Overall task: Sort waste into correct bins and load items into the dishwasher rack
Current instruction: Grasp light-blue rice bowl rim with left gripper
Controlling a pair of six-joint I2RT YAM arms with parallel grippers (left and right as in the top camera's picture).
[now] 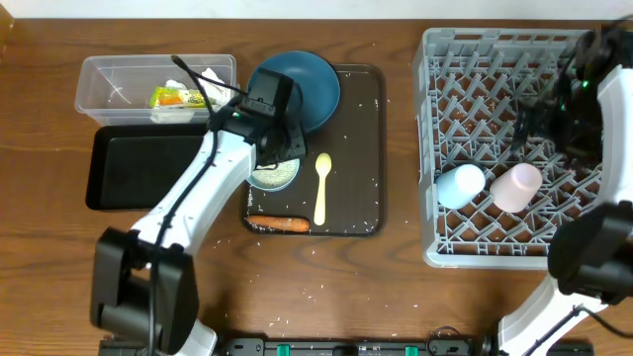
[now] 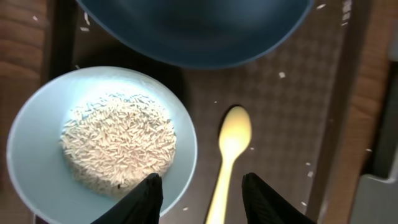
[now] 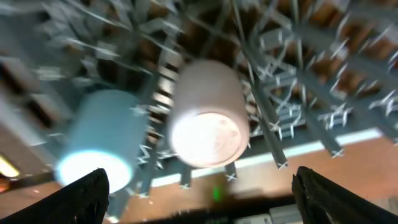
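Observation:
A light blue bowl (image 2: 31,143) holding rice (image 2: 118,143) sits on the brown serving tray, beside a pale yellow spoon (image 2: 233,143) and below the dark blue plate (image 2: 199,31). My left gripper (image 2: 200,186) is open and empty, hovering over the bowl's right rim and the spoon handle; overhead it shows above the bowl (image 1: 253,181). An orange stick (image 1: 279,224) lies at the tray's front. The pink cup (image 3: 205,118) and light blue cup (image 3: 99,149) lie in the grey rack (image 1: 475,109). My right gripper (image 3: 202,186) is wide open and empty above them.
The clear box (image 1: 109,84) at the back left holds a yellow wrapper (image 1: 176,97). The black tray (image 1: 129,168) lies in front of it. The brown serving tray (image 1: 361,148) has scattered rice grains; more grains lie on the table in front of it.

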